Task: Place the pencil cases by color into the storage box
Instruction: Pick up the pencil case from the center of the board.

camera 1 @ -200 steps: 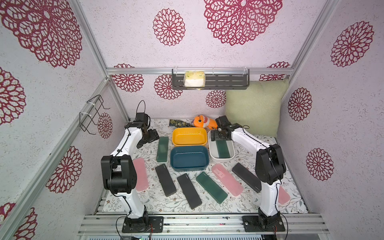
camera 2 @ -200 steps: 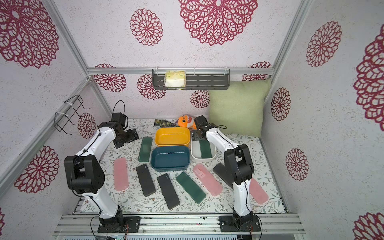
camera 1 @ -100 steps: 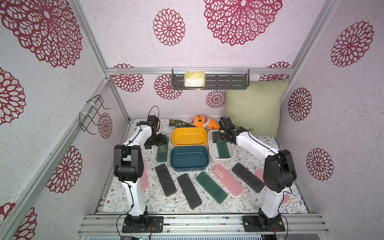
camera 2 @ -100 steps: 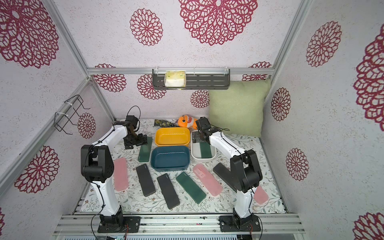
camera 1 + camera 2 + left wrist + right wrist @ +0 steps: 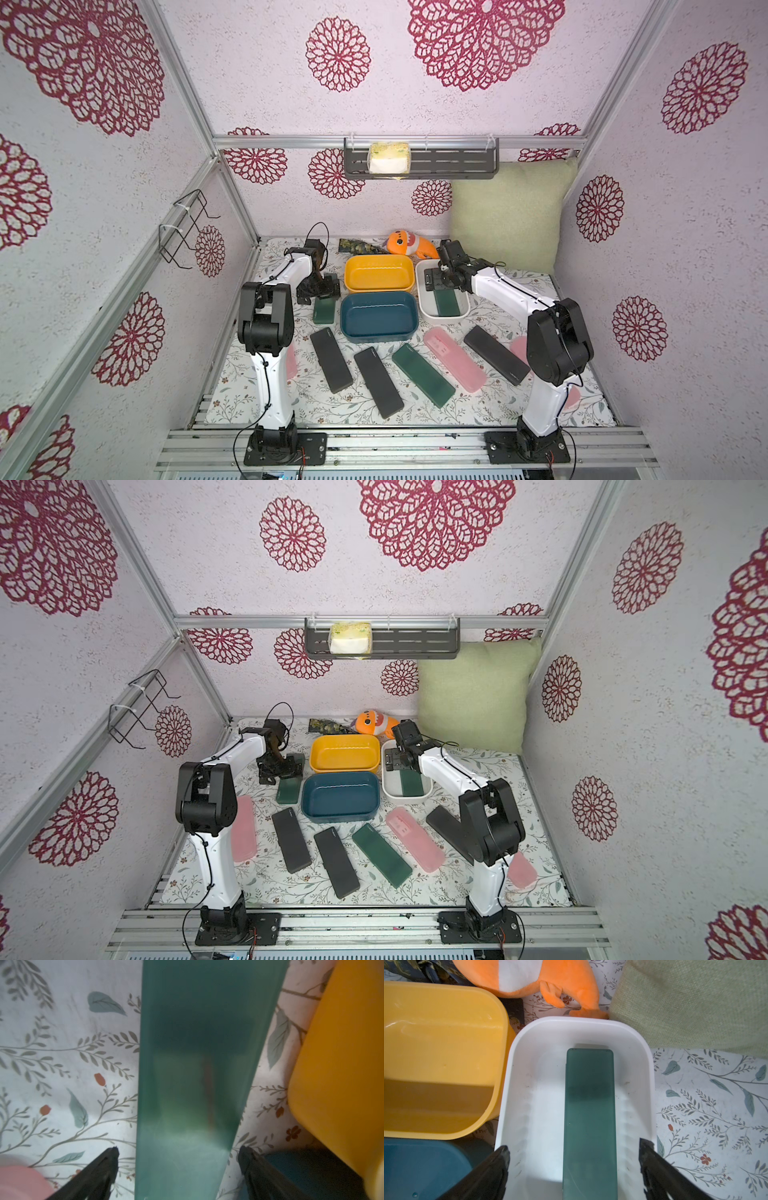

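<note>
One floral desk (image 5: 332, 409) carries three open tubs, the yellow tub (image 5: 379, 272), blue tub (image 5: 378, 318) and white tub (image 5: 442, 320), grouped toward its back. Nine flat, long, round-cornered pencil cases (image 5: 336, 862) show: three matte black, three dark green, three pale pink. Eight lie on the desk; the boxed green case (image 5: 589, 1115) lies lengthwise in the white tub. Fanned before the blue tub are the left black case (image 5: 331, 359), middle black case (image 5: 378, 382), loose green case (image 5: 423, 380), middle pink case (image 5: 454, 365) and right black case (image 5: 496, 360). The left pink case (image 5: 242, 833) is partly hidden behind the left arm (image 5: 203, 796), the right pink case (image 5: 521, 870) behind the right arm (image 5: 490, 825). The left pincer (image 5: 178, 1150), jaws apart, straddles the far green case (image 5: 197, 1064) on the desk beside the yellow tub; whether its tips touch it is hard to tell in the blur. The right pincer (image 5: 575, 1146), jaws apart, hangs over the boxed green case, clear of its sides.
</note>
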`<state>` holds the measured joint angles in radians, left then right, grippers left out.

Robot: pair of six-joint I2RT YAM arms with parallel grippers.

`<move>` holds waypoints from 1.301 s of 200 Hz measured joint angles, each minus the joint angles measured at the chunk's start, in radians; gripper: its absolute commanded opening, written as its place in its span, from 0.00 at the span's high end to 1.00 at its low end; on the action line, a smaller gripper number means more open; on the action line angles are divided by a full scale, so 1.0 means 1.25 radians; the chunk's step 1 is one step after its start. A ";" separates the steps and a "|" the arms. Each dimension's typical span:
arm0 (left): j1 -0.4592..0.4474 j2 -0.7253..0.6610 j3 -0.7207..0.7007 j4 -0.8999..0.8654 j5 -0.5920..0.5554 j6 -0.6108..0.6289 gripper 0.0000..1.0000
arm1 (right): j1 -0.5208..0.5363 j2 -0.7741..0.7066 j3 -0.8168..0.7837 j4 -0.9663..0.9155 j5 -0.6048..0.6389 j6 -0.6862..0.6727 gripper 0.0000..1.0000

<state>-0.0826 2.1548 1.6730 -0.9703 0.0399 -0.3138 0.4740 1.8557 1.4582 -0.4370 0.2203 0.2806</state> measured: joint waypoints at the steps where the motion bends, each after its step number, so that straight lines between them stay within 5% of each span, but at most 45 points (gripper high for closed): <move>1: 0.000 0.001 0.000 0.000 0.000 0.000 0.03 | 0.000 0.000 -0.001 0.000 0.000 0.000 0.01; 141: -0.002 0.041 0.011 0.007 -0.030 -0.002 0.00 | 0.000 -0.031 -0.023 0.021 -0.001 0.000 0.01; 205: -0.003 0.041 0.010 0.007 -0.083 -0.027 0.23 | -0.002 -0.031 -0.023 0.027 -0.006 0.000 0.01; 231: -0.003 0.040 0.010 0.006 -0.092 -0.038 0.50 | -0.002 -0.031 -0.023 0.030 -0.006 0.000 0.01; 260: -0.004 0.040 0.010 0.004 -0.100 -0.049 0.60 | -0.002 -0.031 -0.024 0.032 -0.007 0.000 0.01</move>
<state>-0.0872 2.2047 1.6859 -0.9653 -0.0856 -0.3748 0.4709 1.8168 1.4281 -0.3969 0.2115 0.2802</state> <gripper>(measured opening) 0.708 0.991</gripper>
